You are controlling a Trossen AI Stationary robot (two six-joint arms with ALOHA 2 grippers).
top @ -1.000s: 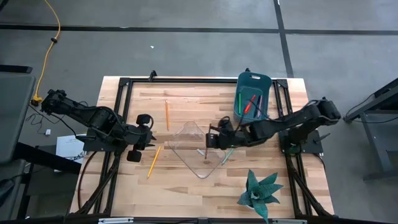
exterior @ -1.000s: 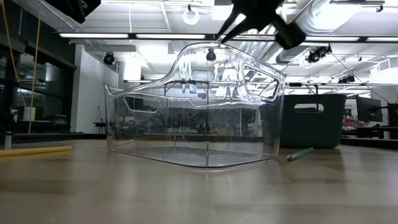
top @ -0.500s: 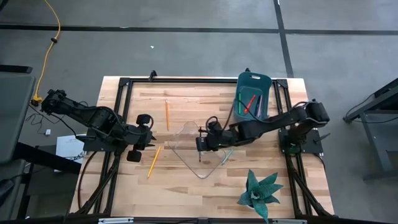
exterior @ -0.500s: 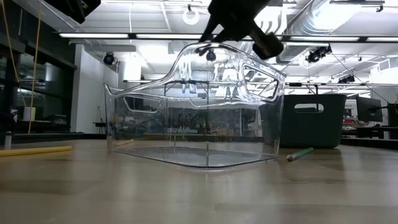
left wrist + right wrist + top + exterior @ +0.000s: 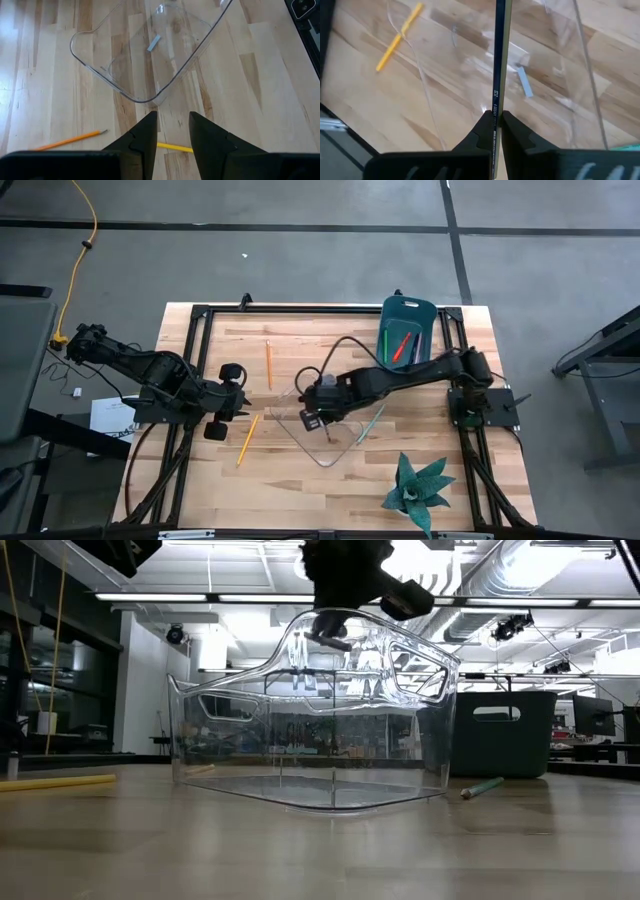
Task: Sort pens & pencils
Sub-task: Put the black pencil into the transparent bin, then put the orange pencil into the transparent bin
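Two yellow-orange pencils lay on the bare wood of the table (image 5: 290,470): one pencil (image 5: 268,364) near the far edge, running lengthwise, and a second pencil (image 5: 247,439) slanted just beside the left arm. A pale teal pencil (image 5: 372,421) lay on the wood close against the right side of the clear plastic bin (image 5: 325,448); in the low view its tip showed just past the bin's corner (image 5: 481,787). The pens (image 5: 401,346), one red-orange and at least one green, lay side by side inside the dark teal bin (image 5: 408,308) at the far right corner of the table.

The right gripper (image 5: 312,419) hung over the clear bin, its arm stretched across from the right side. Its jaws were closed tight on a slim dark pencil (image 5: 499,75), which stood out straight past the fingertips and pointed down toward the bin's floor. Through the clear plastic a small pale grey-blue strip (image 5: 524,81) showed on the bottom of the bin.

The left gripper (image 5: 240,392) waited high at the left of the table, just beside the slanted pencil. Its jaws stood partly apart with nothing between them, and the yellow shaft of that pencil (image 5: 173,147) showed on the wood through the gap.

A green spiky plant (image 5: 415,488) stood at the near right of the table.
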